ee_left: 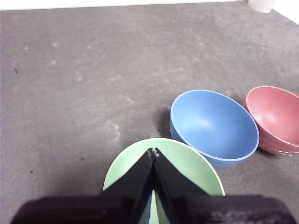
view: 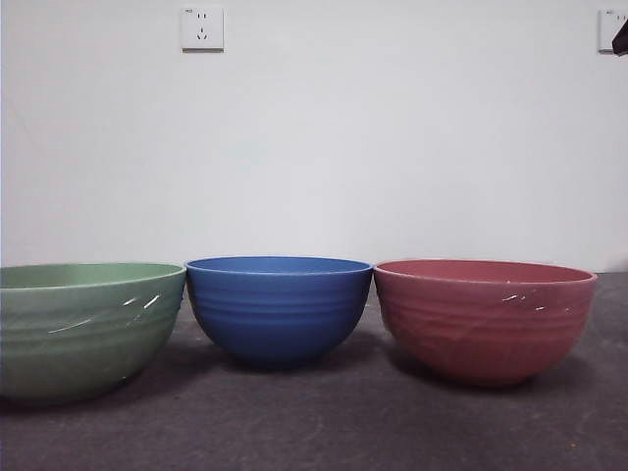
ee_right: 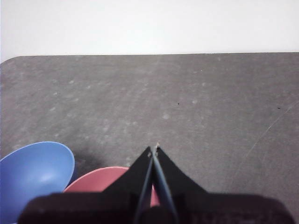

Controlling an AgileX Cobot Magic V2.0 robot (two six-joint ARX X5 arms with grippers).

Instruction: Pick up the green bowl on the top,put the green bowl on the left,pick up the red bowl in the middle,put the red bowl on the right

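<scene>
Three bowls stand in a row on the dark table. The green bowl point(view: 83, 329) is on the left, a blue bowl point(view: 279, 306) in the middle, the red bowl point(view: 484, 317) on the right. All stand upright and apart or barely touching. My left gripper point(ee_left: 153, 152) is shut and empty, high above the green bowl point(ee_left: 187, 163); the blue bowl point(ee_left: 214, 126) and the red bowl point(ee_left: 275, 116) lie beyond it. My right gripper point(ee_right: 154, 149) is shut and empty, high above the red bowl point(ee_right: 100, 181), with the blue bowl point(ee_right: 35, 172) beside it.
A black arm tip point(view: 620, 37) shows at the top right corner of the front view. A white wall with two sockets point(view: 202, 27) stands behind the table. A white object point(ee_left: 261, 4) stands at the table's far corner in the left wrist view.
</scene>
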